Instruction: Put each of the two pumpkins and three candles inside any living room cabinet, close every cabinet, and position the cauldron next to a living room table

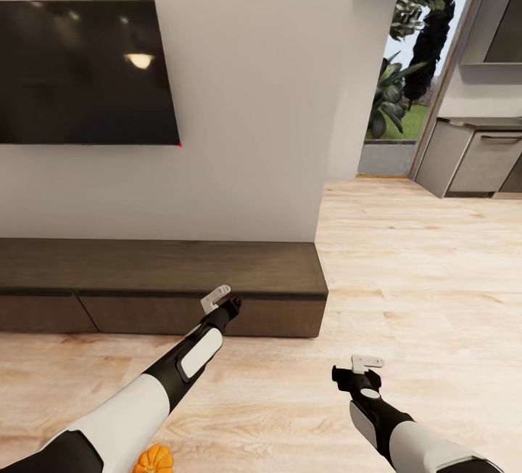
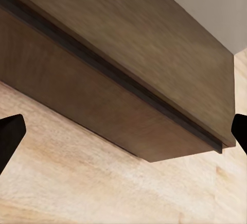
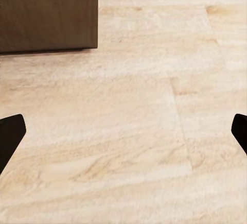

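The long, low dark-brown cabinet [image 1: 159, 266] runs along the wall under the TV, and its drawer fronts [image 1: 167, 313] are flush and shut. My left gripper [image 1: 222, 301] hovers just in front of its right-hand drawer, open and empty. The left wrist view looks at the cabinet's [image 2: 128, 80] front and right end between widely spread fingertips [image 2: 10, 136]. My right gripper [image 1: 360, 370] is open over bare floor, right of the cabinet's corner [image 3: 46, 13]. An orange ribbed pumpkin [image 1: 154, 460] lies on the floor at the picture's lower edge, partly behind my left arm. The candles are out of view.
A black TV [image 1: 80, 70] hangs on the white wall above the cabinet. To the right, the light wood floor [image 1: 420, 277] opens toward a glass door with plants [image 1: 413, 74] and grey kitchen units [image 1: 478, 157].
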Controlling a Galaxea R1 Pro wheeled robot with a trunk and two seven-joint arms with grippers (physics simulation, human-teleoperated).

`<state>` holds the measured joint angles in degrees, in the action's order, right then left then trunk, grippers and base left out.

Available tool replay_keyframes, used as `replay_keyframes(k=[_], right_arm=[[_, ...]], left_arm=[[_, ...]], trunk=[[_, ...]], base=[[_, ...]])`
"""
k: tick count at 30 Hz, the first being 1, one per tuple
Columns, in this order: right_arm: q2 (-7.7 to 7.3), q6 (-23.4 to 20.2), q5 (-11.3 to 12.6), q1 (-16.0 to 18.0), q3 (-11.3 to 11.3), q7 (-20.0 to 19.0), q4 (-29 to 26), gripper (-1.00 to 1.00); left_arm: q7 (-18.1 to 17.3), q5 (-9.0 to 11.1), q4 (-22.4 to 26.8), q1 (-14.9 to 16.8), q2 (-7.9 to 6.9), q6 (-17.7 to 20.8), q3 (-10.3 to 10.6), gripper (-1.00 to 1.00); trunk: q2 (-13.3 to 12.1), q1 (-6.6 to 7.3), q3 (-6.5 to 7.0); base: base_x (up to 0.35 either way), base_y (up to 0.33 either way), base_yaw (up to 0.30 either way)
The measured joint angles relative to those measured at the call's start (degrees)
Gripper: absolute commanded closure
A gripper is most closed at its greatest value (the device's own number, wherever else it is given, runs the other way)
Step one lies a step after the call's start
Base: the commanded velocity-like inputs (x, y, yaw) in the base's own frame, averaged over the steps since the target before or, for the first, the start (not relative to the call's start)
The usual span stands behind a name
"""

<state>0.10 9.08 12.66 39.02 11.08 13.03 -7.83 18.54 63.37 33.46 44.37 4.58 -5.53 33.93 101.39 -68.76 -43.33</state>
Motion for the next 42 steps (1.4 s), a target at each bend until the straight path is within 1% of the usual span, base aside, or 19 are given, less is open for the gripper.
replay_keyframes(k=[2,5,7,29,33,39,42], right_arm=[[0.04,0.04,-0.23,0.0,0.0,0.02,0.0,-1.0],[0.07,0.11,-1.6,0.0,-0.01,0.04,0.01,-1.0],[0.07,0.11,-1.82,0.0,-0.01,0.01,0.01,-1.0],[0.07,0.09,-2.03,0.0,-0.01,0.04,-0.03,-1.0],[0.07,0.11,-2.06,0.0,0.0,0.06,-0.04,-1.0],[0.07,0.13,-2.08,0.0,-0.01,0.07,-0.05,-1.0],[0.07,0.11,-2.05,0.0,-0.01,0.07,-0.07,-1.0]], left_arm=[[0.0,0.0,-0.01,-0.04,0.04,0.0,0.0,-1.0],[0.01,0.0,0.02,-0.07,0.07,0.07,0.0,-1.0],[-0.02,0.0,0.01,-0.07,0.07,0.03,0.0,-1.0],[0.01,0.0,-0.22,-0.15,0.13,-0.26,0.0,-1.0],[0.01,0.0,-0.23,-0.16,0.16,-0.27,0.0,-1.0],[0.01,0.0,-0.29,-0.16,0.16,-0.19,0.0,-1.0],[0.01,0.0,-0.31,-0.16,0.16,-0.23,0.0,-1.0]], trunk=[[0.0,0.0,0.0],[0.0,0.0,0.0],[0.0,0.0,0.0],[0.0,0.0,0.0],[0.0,0.0,0.0],[0.0,0.0,0.0],[0.0,0.0,0.0]], base=[[0.001,0.0,0.0],[0.084,-0.007,0.0],[0.173,-0.043,0.0],[0.016,-0.006,0.0],[0.004,-0.17,0.028],[0.071,-0.294,0.185],[0.04,-0.095,0.057]])
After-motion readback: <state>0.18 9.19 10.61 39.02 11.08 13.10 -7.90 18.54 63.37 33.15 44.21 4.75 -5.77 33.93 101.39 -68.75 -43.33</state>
